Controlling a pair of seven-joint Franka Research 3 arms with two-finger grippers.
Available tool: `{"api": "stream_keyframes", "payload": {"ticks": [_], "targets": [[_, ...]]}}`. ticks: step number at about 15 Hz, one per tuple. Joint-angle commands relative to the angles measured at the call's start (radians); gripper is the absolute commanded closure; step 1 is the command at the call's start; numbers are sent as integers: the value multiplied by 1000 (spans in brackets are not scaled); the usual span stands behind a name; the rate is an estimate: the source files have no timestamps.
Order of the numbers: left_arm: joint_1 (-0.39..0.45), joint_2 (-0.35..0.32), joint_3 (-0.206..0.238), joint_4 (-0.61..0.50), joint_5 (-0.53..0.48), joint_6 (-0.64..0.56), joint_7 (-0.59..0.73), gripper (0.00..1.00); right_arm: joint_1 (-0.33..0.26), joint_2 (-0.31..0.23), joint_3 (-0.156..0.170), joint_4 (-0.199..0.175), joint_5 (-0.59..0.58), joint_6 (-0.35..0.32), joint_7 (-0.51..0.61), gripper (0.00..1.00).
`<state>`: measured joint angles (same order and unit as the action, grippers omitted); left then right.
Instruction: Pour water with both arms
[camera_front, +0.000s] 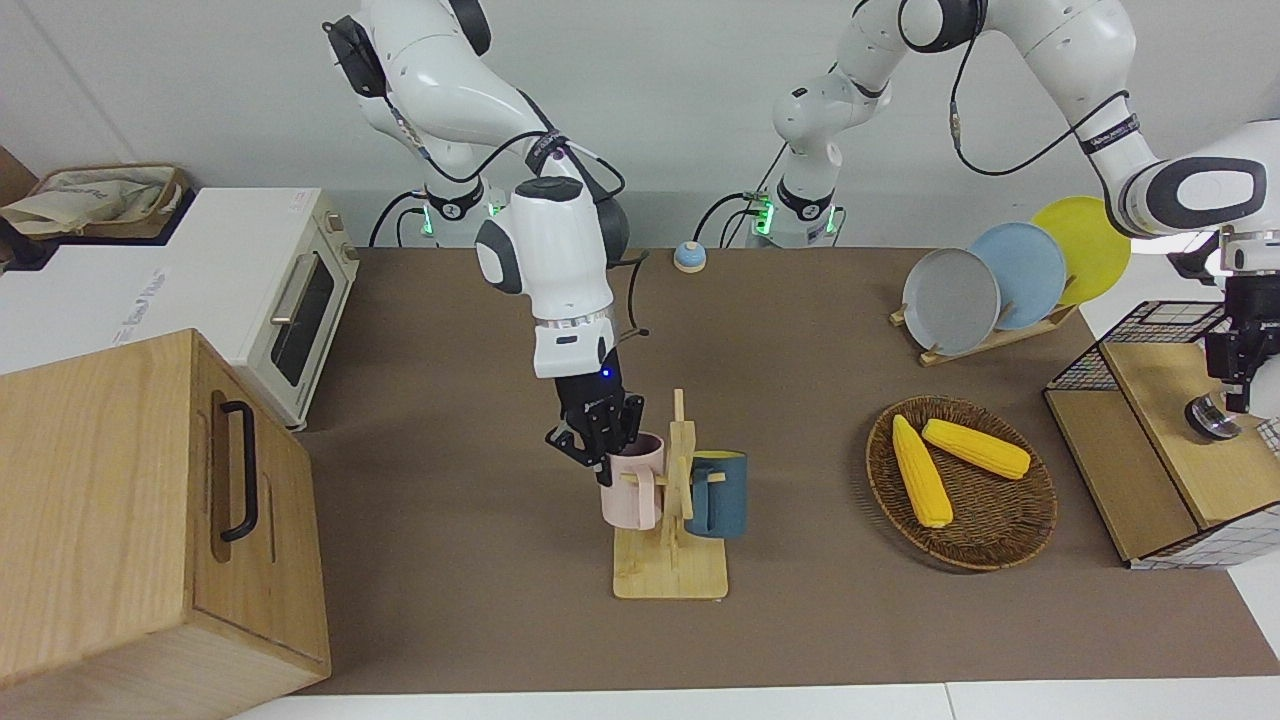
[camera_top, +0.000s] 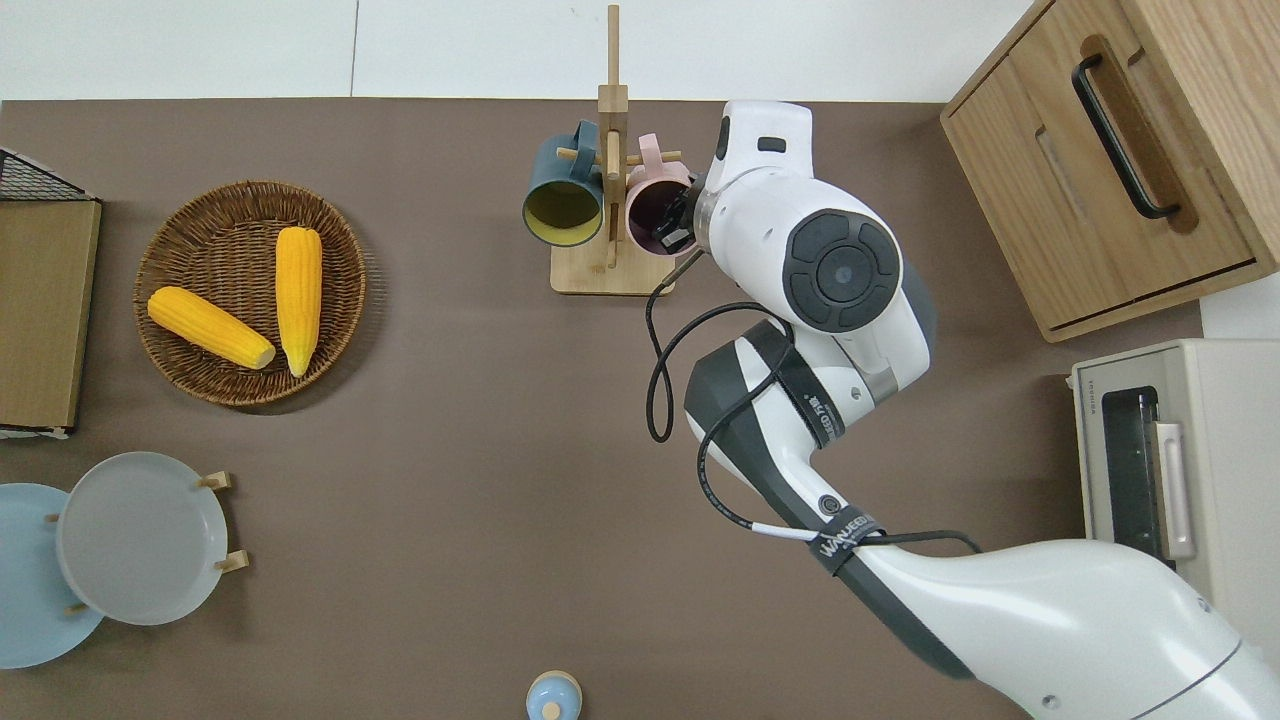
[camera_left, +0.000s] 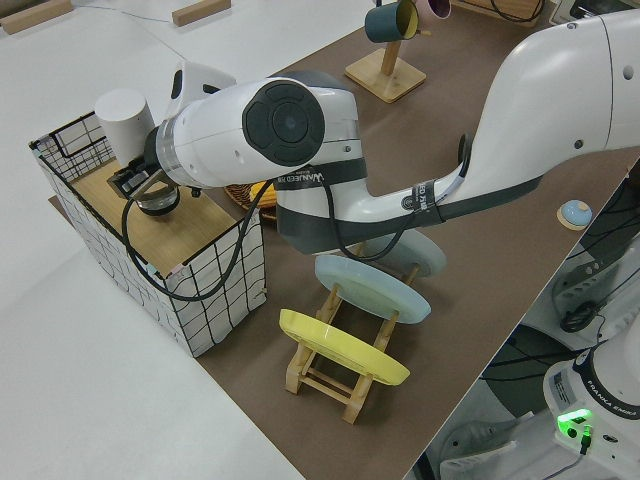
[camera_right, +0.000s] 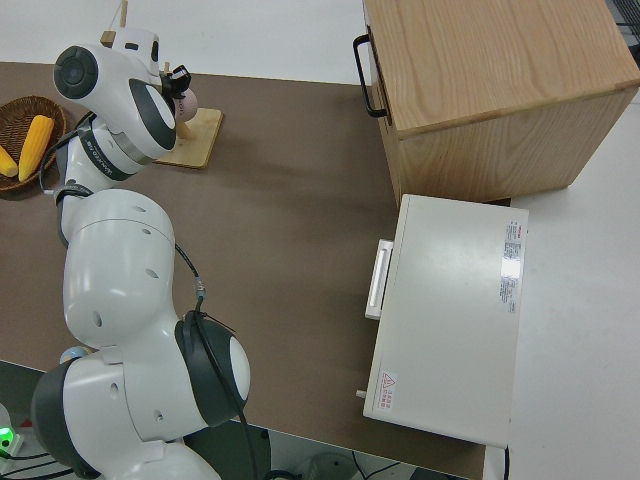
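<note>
A: At the centre of the front view, low down, the right gripper (camera_front: 600, 440) sits at the rim of the pink mug (camera_front: 635, 487), which hangs on the wooden mug rack (camera_front: 672, 560) beside the blue mug (camera_front: 718, 493).

B: Is it holding the mug yet?

A: From overhead, just above the middle of the frame, one finger seems to reach inside the mug's mouth with the other outside the wall, so the rim lies between the fingers. I cannot tell whether they have closed on it.

B: What does the coming move turn on?

A: On the peg. The mug hangs by its handle from a peg that points away from the rack's post toward the right arm's end of the table. The gripper stands on that same side, so I judge the mug must slide off along the peg toward the gripper, not straight up.

B: And the other arm?

A: The left gripper (camera_front: 1236, 375), at the right edge of the front view, is over the wire-sided wooden box (camera_front: 1150, 450), just above a small metal-rimmed object (camera_front: 1212, 418). Its fingers I cannot read.

B: Which arm is nearer the mugs?

A: The right one, clearly; the left is well apart.
</note>
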<state>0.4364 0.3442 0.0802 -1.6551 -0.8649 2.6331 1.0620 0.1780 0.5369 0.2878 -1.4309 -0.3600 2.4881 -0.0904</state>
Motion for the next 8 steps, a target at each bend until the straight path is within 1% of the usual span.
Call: {"api": "stream_keyframes", "payload": {"ticks": [1,5,8], "targets": [[-11,-28,7,6,-8,11,-25,1000,8,11,13,7,-17,-20,34,934],[-13,-34,7,6,-5,11,-34,1000,6,6,13,7,-17,-24,24,938],[-13,-34,7,6,-5,11,-34,1000,5,2,13,12,-17,-52,23,952]]}}
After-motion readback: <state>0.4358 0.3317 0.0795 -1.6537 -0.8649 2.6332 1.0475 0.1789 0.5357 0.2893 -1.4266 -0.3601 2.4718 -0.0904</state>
